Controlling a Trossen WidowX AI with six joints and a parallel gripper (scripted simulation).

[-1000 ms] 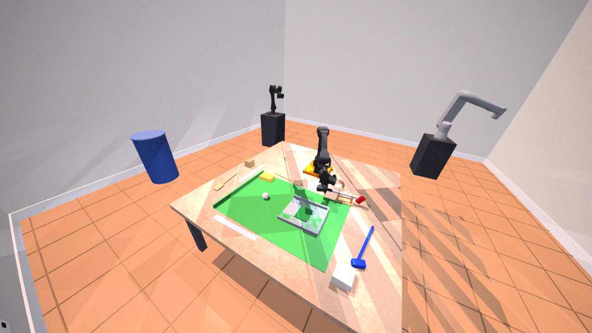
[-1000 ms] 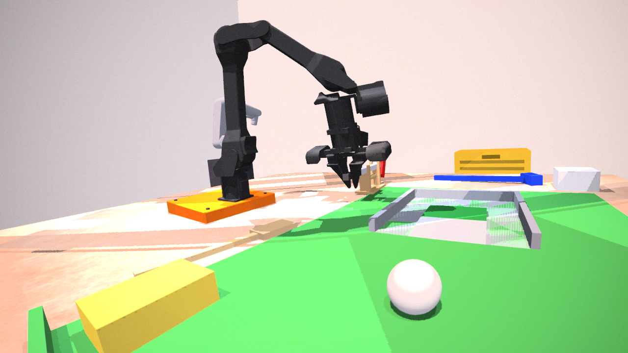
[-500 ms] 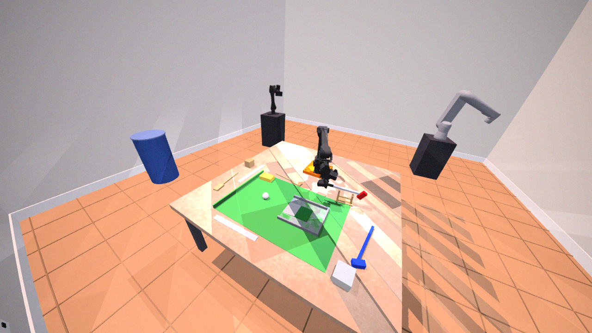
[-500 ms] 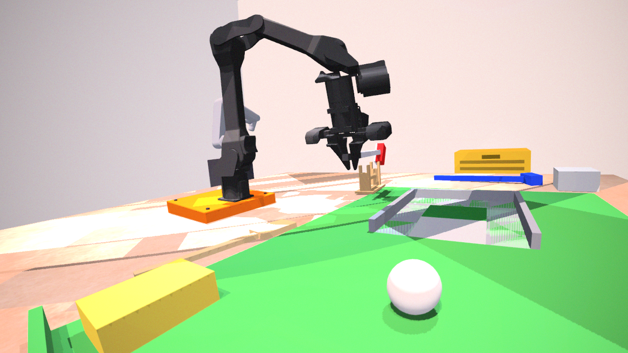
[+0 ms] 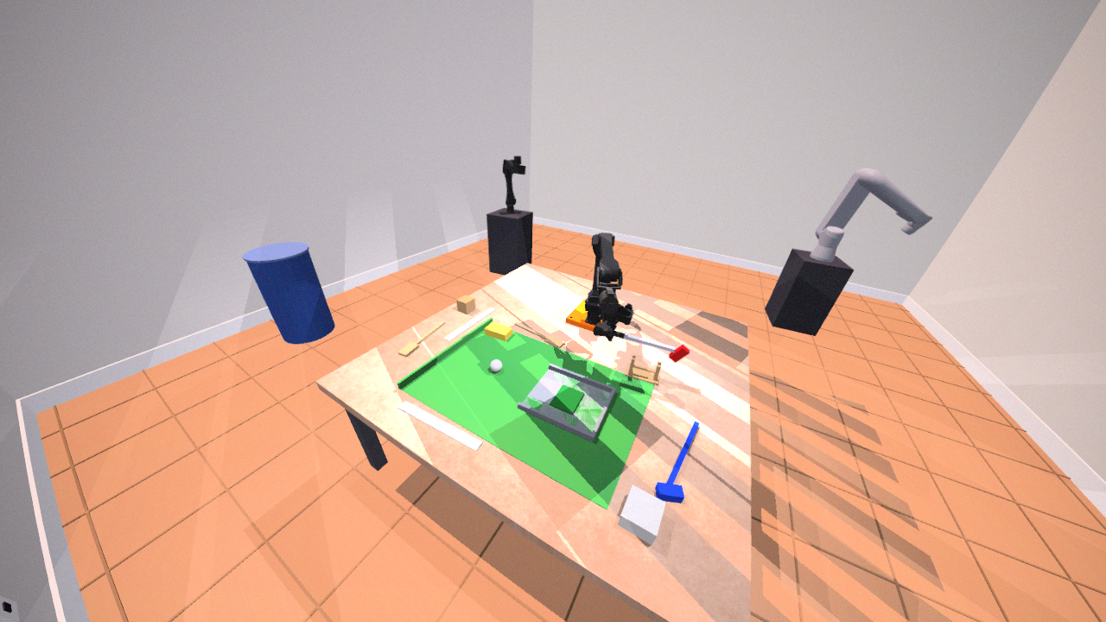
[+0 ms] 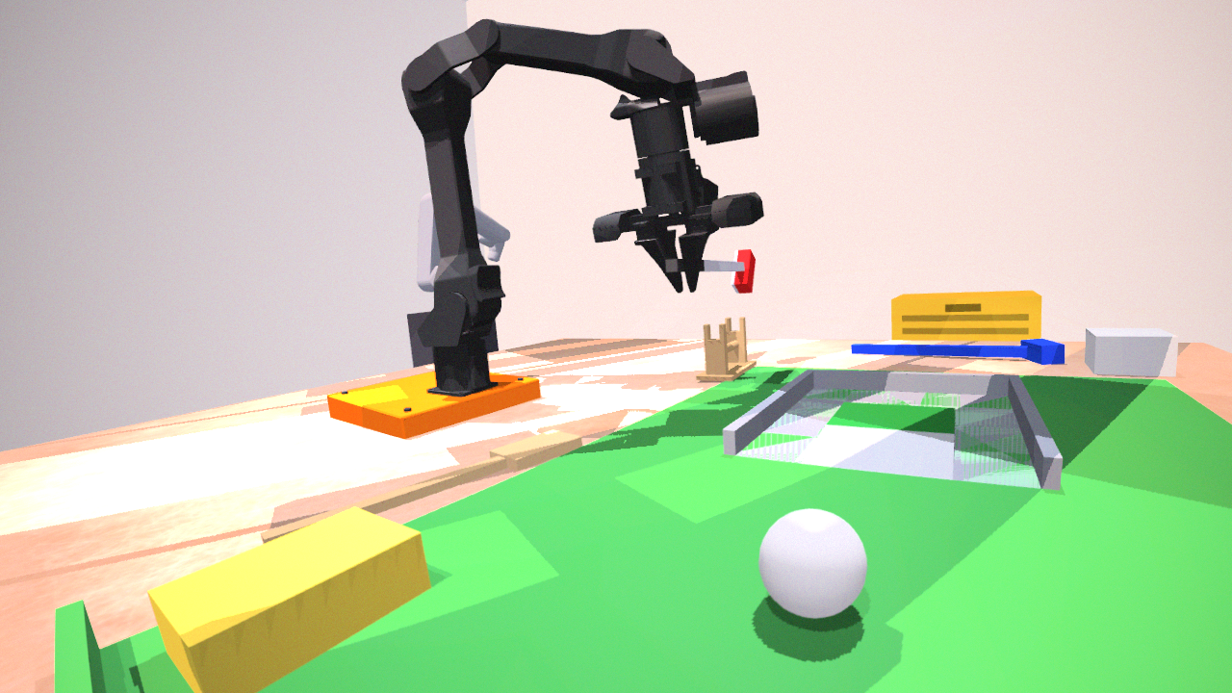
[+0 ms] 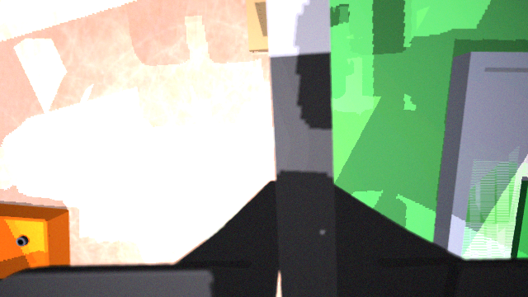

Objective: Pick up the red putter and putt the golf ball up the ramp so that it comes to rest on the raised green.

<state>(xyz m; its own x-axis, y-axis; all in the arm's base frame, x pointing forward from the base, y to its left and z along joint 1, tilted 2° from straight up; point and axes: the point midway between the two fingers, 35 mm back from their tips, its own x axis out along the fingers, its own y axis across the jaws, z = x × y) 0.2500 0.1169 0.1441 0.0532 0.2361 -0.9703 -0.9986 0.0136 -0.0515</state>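
Observation:
My gripper [image 5: 610,333] [image 6: 685,282] [image 7: 305,187] is shut on the dark handle of the red putter [image 5: 678,353] [image 6: 746,270] [image 7: 303,82]. The putter hangs in the air above the wooden stand [image 6: 717,354], its shaft roughly level and its red head pointing away from the fingers. The white golf ball [image 5: 495,365] [image 6: 812,563] rests on the green mat [image 5: 464,394] [image 6: 603,585], in front of the grey-walled ramp [image 5: 562,428] [image 6: 1037,430]. The raised green [image 5: 568,397] [image 6: 895,419] shows as a darker patch between the walls. The putter head is outside the wrist view.
A yellow block [image 5: 499,332] [image 6: 301,585] sits at the mat's edge. A tan putter-like piece [image 6: 538,448] lies between mat and arm base. A blue putter [image 5: 670,492] [image 6: 1043,350] and a white box [image 5: 642,510] [image 6: 1130,353] are beyond the ramp.

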